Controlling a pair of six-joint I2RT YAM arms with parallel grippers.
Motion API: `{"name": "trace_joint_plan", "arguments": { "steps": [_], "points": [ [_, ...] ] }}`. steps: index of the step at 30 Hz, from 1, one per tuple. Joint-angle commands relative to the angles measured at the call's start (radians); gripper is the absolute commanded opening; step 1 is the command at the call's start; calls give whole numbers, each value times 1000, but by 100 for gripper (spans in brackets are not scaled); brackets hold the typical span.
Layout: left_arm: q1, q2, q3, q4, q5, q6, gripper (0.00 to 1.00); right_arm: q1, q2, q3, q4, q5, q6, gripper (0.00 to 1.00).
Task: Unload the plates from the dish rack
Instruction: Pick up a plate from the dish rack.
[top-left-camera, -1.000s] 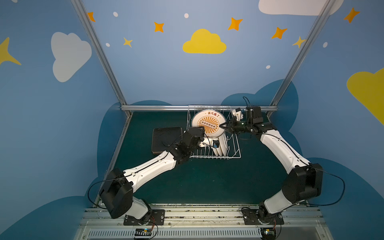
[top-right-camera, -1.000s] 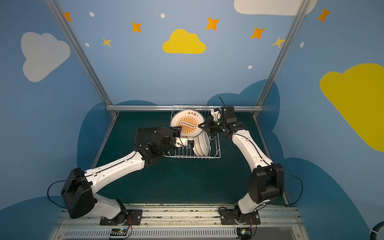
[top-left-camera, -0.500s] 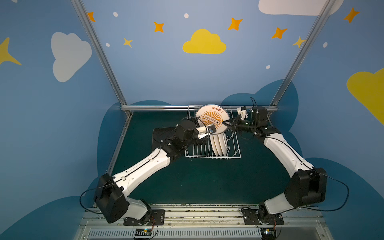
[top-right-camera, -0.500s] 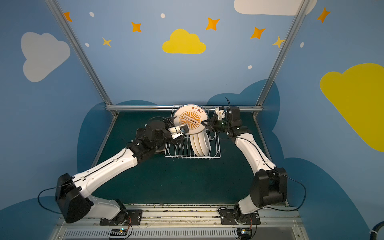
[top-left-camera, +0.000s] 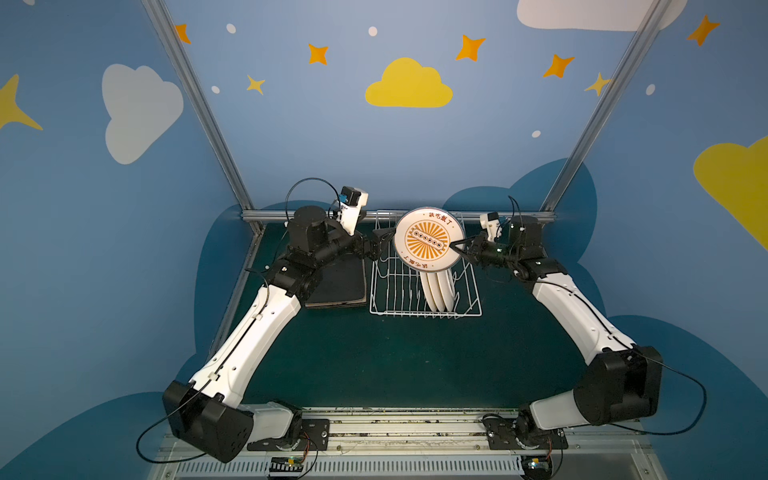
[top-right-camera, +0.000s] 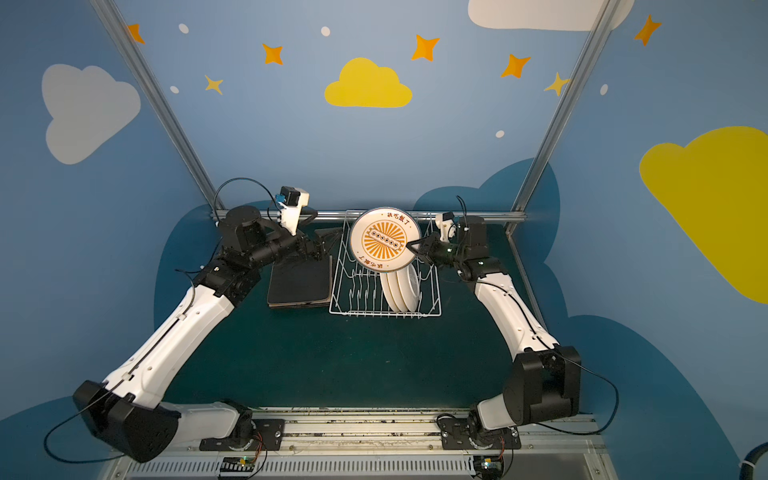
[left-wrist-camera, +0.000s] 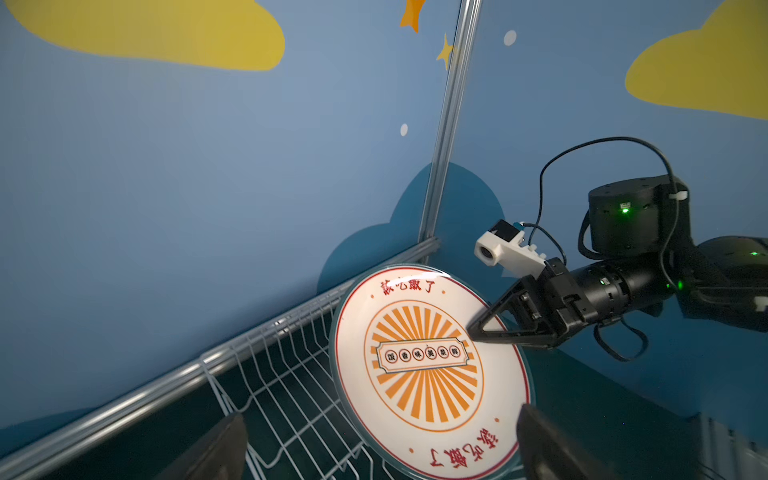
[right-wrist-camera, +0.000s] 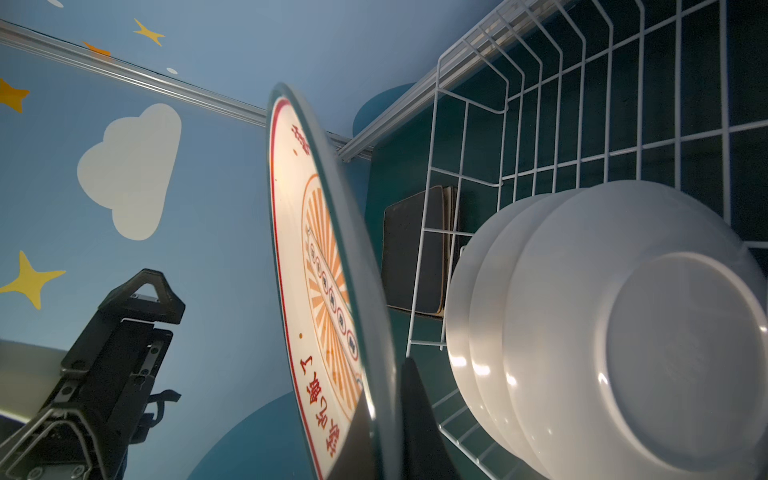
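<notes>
1. The right hand (top-left-camera: 455, 245) is clamped on the right edge of a round plate (top-left-camera: 428, 241). In the right wrist view the rim sits wedged between its two fingers (right-wrist-camera: 415, 415).
2. That round plate (top-right-camera: 384, 241) is held upright above the back half of the dish rack (top-left-camera: 424, 315). Its orange sunburst face with red characters is turned toward the left hand (top-left-camera: 382, 245).
3. The left hand (top-right-camera: 328, 237) stands wide open and holds nothing. It is just beside the plate's left edge, over the rack's left wall. In the left wrist view its two dark fingertips (left-wrist-camera: 216, 449) frame the plate's lower rim (left-wrist-camera: 428, 361).
4. The dish rack (top-right-camera: 384, 313) holds three white plates (top-left-camera: 438, 291). They stand on edge between the tines, packed close together toward the rack's right side and leaning a little. The right wrist view shows their plain backs (right-wrist-camera: 623, 332), set apart from the held plate (right-wrist-camera: 316, 270).
5. A stack of square plates (top-left-camera: 338, 286) lies flat on the green surface (top-left-camera: 395, 361), black backs up, just beside the rack's left side (top-right-camera: 301, 284).
6. The left arm (top-left-camera: 266, 328) covers the stack's far corner, and I cannot count how many plates it holds. The printed faces of the three racked plates are hidden in every view.
</notes>
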Motion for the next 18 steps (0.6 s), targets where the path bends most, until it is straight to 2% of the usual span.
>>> {"name": "trace_joint_plan", "arguments": {
  "steps": [1, 8, 13, 15, 18],
  "points": [
    [8, 75, 79, -129, 146, -133, 100, -2, -49, -10, 96, -36, -24, 0],
    [19, 227, 181, -177, 274, -271, 100, -1, -60, -39, 130, -65, -52, 0],
    [19, 339, 276, -236, 373, -320, 97, 1, -70, -47, 137, -75, -69, 0],
    [19, 379, 319, -272, 411, -323, 94, 1, -71, -54, 147, -79, -72, 0],
    [20, 421, 362, -334, 415, -315, 84, 0, -68, -54, 144, -86, -74, 0]
  ]
}}
